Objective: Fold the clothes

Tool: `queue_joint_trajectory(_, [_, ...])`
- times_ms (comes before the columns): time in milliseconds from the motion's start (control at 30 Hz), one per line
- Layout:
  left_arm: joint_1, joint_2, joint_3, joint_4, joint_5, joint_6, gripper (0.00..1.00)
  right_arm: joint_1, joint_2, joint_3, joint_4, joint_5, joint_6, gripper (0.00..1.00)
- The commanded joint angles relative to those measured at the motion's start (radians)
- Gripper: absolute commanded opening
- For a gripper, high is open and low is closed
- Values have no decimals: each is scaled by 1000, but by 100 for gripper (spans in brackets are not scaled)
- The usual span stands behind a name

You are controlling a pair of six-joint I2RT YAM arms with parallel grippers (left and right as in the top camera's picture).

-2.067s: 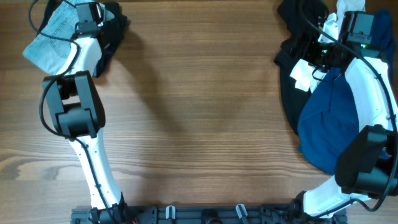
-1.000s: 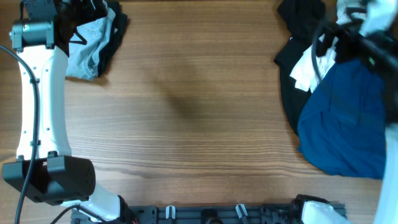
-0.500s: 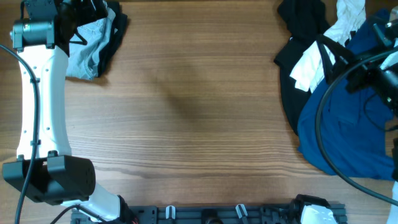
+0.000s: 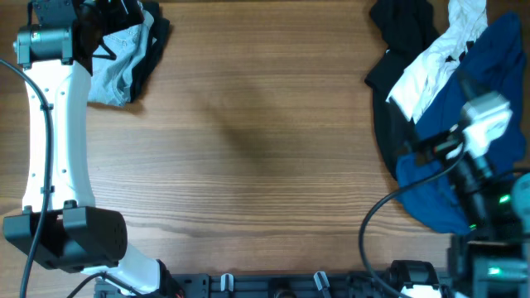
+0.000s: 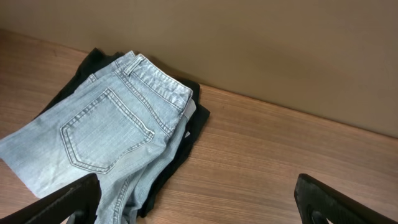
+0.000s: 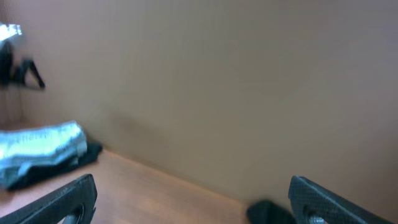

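Folded pale-blue denim shorts lie on a black garment at the table's back left, shown in the overhead view as the shorts. My left gripper hovers just in front of them, open, with nothing between its fingers. At the back right lies a loose heap of clothes: deep-blue fabric, a white piece and black fabric. My right arm is raised over the heap's front part. My right gripper is open and empty, looking across the table.
A plain tan wall runs close behind the table's far edge. Bare wooden tabletop spans the middle between the two piles. A black rail with clips lines the front edge.
The right arm has pulled back from the top of the right heap toward the front edge and risen, uncovering the white piece. The left arm has stayed still over the last second.
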Motion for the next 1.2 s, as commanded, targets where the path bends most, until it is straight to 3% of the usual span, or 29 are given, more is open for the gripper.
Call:
queue_joint_trajectory(0, [0, 8, -4, 3, 11, -17, 100, 36, -121, -222, 79, 98, 1, 100])
queue_joint_trajectory(333, [0, 8, -4, 3, 11, -17, 100, 44, -445, -674, 322, 103, 58, 100])
queue_joint_trajectory(467, [0, 8, -4, 3, 11, -17, 100, 55, -547, -770, 326, 103, 56, 100])
queue_joint_trajectory(900, [0, 8, -4, 3, 11, -17, 100, 65, -602, -791, 119, 71, 57, 100])
queue_joint_trajectory(1167, [0, 8, -4, 3, 11, -17, 100, 65, -602, -791, 123, 69, 56, 100])
